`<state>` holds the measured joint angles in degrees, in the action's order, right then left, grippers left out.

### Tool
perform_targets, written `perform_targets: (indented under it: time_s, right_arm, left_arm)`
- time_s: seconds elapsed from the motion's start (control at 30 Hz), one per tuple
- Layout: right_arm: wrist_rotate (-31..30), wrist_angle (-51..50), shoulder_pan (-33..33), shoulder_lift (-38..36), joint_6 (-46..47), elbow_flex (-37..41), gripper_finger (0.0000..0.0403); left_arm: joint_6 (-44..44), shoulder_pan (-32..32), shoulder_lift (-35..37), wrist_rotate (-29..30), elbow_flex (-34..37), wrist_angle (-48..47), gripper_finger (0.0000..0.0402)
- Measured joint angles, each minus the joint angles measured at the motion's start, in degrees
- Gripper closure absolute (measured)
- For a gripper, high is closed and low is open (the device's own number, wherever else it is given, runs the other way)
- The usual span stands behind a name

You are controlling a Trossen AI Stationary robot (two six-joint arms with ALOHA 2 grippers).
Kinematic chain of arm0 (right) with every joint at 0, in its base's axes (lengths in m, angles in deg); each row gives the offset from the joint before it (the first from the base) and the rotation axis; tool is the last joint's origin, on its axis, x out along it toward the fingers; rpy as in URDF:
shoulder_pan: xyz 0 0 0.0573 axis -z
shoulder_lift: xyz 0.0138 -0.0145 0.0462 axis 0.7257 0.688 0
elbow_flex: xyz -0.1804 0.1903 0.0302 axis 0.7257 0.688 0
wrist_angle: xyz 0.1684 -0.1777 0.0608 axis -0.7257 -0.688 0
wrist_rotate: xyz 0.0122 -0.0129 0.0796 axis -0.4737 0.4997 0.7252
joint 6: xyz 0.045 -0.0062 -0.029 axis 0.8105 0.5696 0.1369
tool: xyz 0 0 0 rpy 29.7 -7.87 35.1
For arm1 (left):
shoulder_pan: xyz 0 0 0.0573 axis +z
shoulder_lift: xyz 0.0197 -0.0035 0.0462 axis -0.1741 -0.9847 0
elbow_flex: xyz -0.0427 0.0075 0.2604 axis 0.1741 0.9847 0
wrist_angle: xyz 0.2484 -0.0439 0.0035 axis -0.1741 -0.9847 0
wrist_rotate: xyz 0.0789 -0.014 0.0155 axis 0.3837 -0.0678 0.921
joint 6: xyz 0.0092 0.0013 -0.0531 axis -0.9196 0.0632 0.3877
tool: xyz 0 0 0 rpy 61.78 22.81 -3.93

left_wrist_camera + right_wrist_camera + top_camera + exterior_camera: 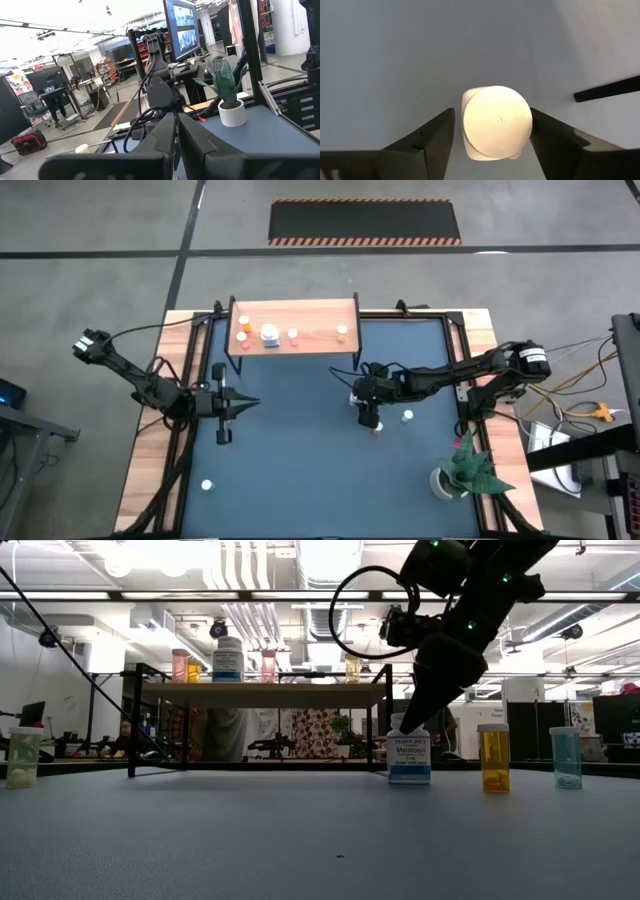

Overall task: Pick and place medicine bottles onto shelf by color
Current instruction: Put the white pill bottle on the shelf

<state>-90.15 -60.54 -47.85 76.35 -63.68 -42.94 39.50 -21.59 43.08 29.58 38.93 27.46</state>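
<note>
A white medicine bottle with a blue label [409, 762] stands upright on the dark mat right of the middle. My right gripper [492, 131] points down at a slant over it, open. Its two fingers stand on either side of the bottle's white cap [496, 122], with a gap showing on one side; it also shows in the high view [366, 410]. My left gripper [252, 405] is shut and empty, level above the mat on the left. The wooden shelf [310, 315] at the far edge carries several bottles [270, 334].
An orange bottle [494, 758] and a bluish-green bottle [566, 758] stand on the mat just right of the white one. Another small bottle [207, 486] stands near the front left. A potted plant [460, 470] stands at the front right.
</note>
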Motion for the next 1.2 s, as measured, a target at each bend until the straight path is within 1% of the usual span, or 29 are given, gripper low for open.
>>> perform_targets:
  time_s: [0.17, 0.27, 0.4, 0.53, 0.63, 0.7, 0.9, 1.1, 1.2]
  right_arm:
    - [0.0, 0.0, 0.0, 0.0, 0.0, 0.3, 0.0222]
    - [0.1, 0.1, 0.0, 0.0, 0.0, 0.3, 0.0241]
    - [0.3, 0.0, 0.0, 0.0, 0.5, 0.2, 0.0237]
    - [5.2, -1.8, 0.0, -0.1, 3.2, -2.7, 0.0223]
    - [9.0, -5.1, -0.3, -0.2, 4.0, -7.4, 0.0222]
    - [10.1, -8.8, -0.8, -0.2, 4.0, -11.4, 0.0224]
    - [10.2, -17.6, -1.4, -0.2, 1.9, -24.9, 0.0226]
    - [10.1, -18.7, -0.4, -0.3, -2.6, -36.5, 0.0227]
    - [10.1, -19.7, 0.0, 0.8, -4.5, -41.8, 0.0227]
  left_arm:
    - [0.0, 0.0, 0.0, 0.0, 0.0, 0.0, 0.0396]
    - [0.0, 0.0, 0.0, 0.0, 0.0, 0.0, 0.0396]
    - [0.0, 0.0, 0.0, 0.0, 0.0, 0.0, 0.0396]
    - [0.0, 0.0, 0.0, 0.0, 0.0, 0.0, 0.0396]
    - [0.0, 0.0, 0.0, 0.0, 0.0, 0.0, 0.0396]
    - [0.0, 0.0, 0.0, 0.0, 0.0, 0.0, 0.0396]
    - [0.0, 0.0, 0.0, 0.0, 0.0, 0.0, 0.0396]
    - [0.0, 0.0, 0.0, 0.0, 0.0, 0.0, 0.0396]
    - [0.0, 0.0, 0.0, 0.0, 0.0, 0.0, 0.0396]
